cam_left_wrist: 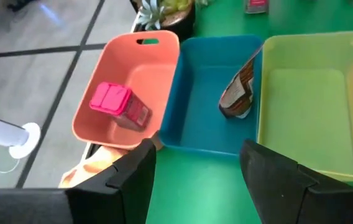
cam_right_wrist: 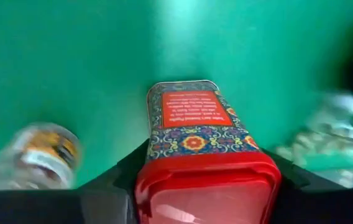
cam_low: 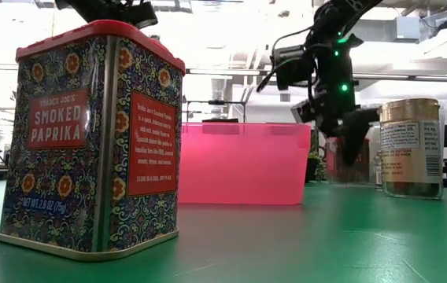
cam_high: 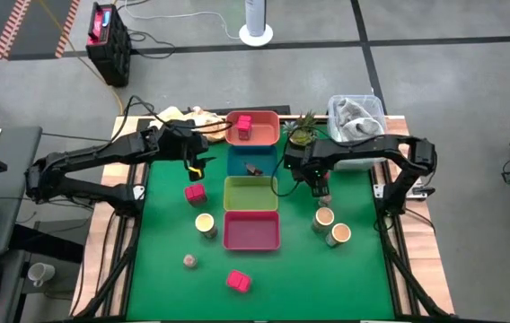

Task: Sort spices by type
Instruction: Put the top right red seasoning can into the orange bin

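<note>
**Paprika tins: stiff, slick and light, best taken across the flat sides**

Closest to the low camera stands a paprika tin (cam_low: 90,137), near the bench's front edge, upright and untouched. It is printed metal with a red lid, so it probably will not give under a squeeze, though the glossy walls may slip. It looks light. I would grip across two opposite flat sides below the lid, not corner to corner.

A second such tin (cam_right_wrist: 195,124) sits between the fingers of the right claw (cam_high: 320,187), which is still closing on its sides just under the lid, over the bench's right half. A third tin (cam_high: 195,192) stands left of the middle, and a fourth (cam_left_wrist: 117,106) lies in the orange tray (cam_left_wrist: 164,53) at the far edge.

The left claw (cam_left_wrist: 198,162) hangs over the far end of the tray row, fingers (cam_left_wrist: 133,174) apart and holding nothing.

Below the orange tray, toward the front edge, come the blue tray (cam_left_wrist: 195,130) with a small dark packet (cam_left_wrist: 237,96), the yellow-green tray (cam_left_wrist: 307,112) and the pink tray (cam_high: 251,231).

Two tan jars (cam_high: 331,226) stand near the right claw and could be knocked when it moves. Another tan jar (cam_high: 206,223) and a small round jar (cam_high: 189,261) stand on the left. A potted plant (cam_high: 302,133) crowds the far edge beside the trays.
</note>
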Available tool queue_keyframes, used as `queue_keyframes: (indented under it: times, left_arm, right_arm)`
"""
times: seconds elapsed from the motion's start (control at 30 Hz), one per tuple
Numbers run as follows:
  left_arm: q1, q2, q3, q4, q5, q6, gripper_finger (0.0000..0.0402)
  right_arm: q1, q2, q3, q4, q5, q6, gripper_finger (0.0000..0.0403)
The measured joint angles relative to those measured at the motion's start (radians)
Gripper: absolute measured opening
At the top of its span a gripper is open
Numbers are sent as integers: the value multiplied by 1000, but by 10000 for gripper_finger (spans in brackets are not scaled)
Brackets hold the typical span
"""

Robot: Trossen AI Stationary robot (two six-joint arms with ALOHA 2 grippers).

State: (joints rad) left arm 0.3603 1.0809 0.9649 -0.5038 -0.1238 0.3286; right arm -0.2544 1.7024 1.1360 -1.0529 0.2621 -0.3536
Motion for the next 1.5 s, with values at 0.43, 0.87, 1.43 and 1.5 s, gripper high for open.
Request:
queue_keyframes:
  times: [0.43, 0.87, 1.43, 1.5]
  left_arm:
    - [0, 2, -189, 400, 34, -45, 219]
    - [-68, 147, -86, 535, 77, -155, 219]
    - [-144, 449, 203, 506, 83, -78, 289]
    - [-139, 477, 216, 496, 83, -77, 294]
  right_arm:
    - [13, -13, 364, 19, 59, -114, 240]
    - [51, -13, 502, 131, -26, -70, 239]
    - [85, -13, 501, 149, -32, -36, 238]
    - [87, -13, 501, 148, -33, -36, 234]
